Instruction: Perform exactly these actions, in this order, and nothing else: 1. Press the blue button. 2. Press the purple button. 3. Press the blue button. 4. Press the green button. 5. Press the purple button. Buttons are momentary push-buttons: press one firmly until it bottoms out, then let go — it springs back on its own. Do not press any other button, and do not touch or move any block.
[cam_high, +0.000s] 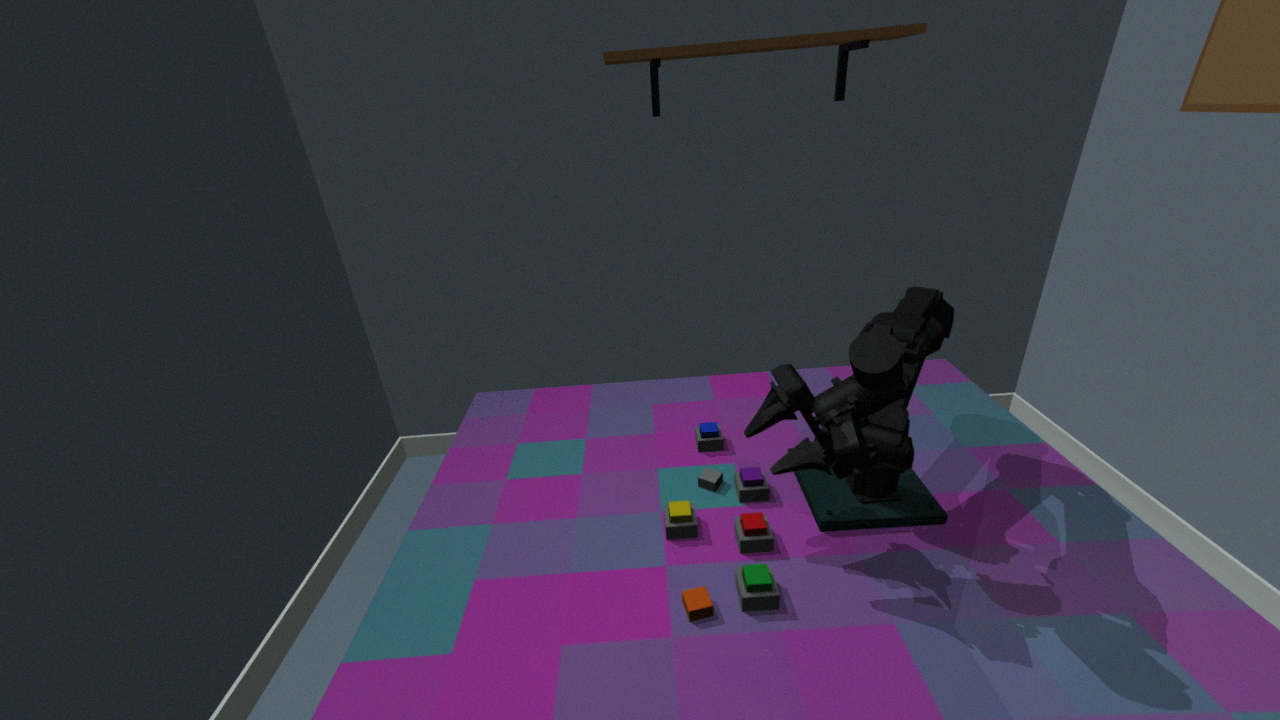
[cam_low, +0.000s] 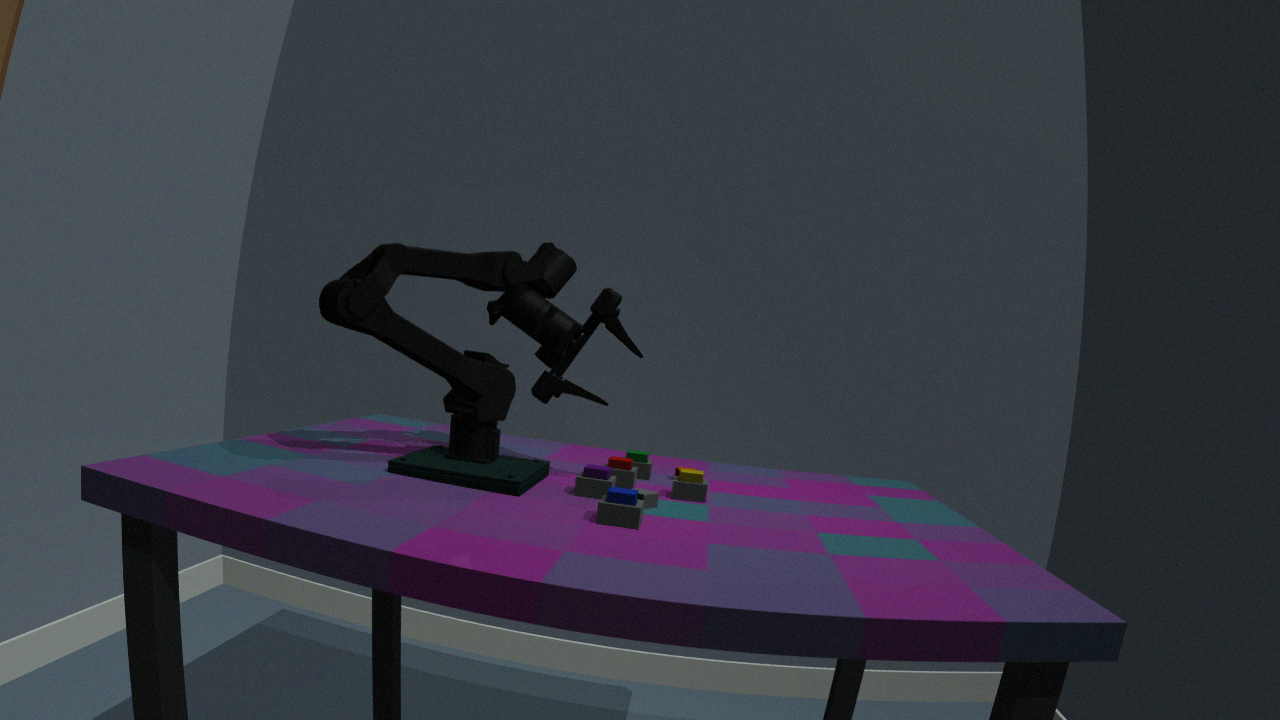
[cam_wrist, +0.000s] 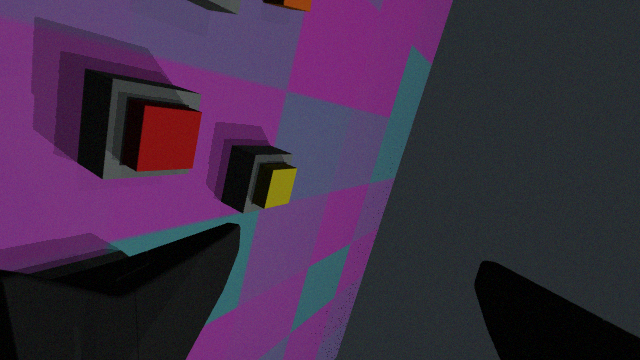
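Note:
The blue button (cam_high: 708, 429) (cam_low: 622, 495) sits on a grey base at the far end of the group in the top view. The purple button (cam_high: 750, 476) (cam_low: 597, 471) is close to the arm's base plate. The green button (cam_high: 757, 577) (cam_low: 637, 456) is at the other end, beyond the red one in the exterior view. All three stand up from their bases. My gripper (cam_high: 759, 453) (cam_low: 624, 380) (cam_wrist: 357, 254) is wide open and empty, tilted, in the air above the table, touching no button. In the wrist view the blue and purple buttons do not show.
The red button (cam_high: 753, 523) (cam_low: 620, 462) (cam_wrist: 169, 138) lies between purple and green. The yellow button (cam_high: 680, 511) (cam_low: 691, 476) (cam_wrist: 280, 188) is farther from the arm. A grey block (cam_high: 709, 480) lies beside purple. An orange block (cam_high: 697, 602) (cam_wrist: 298, 4) lies beside green.

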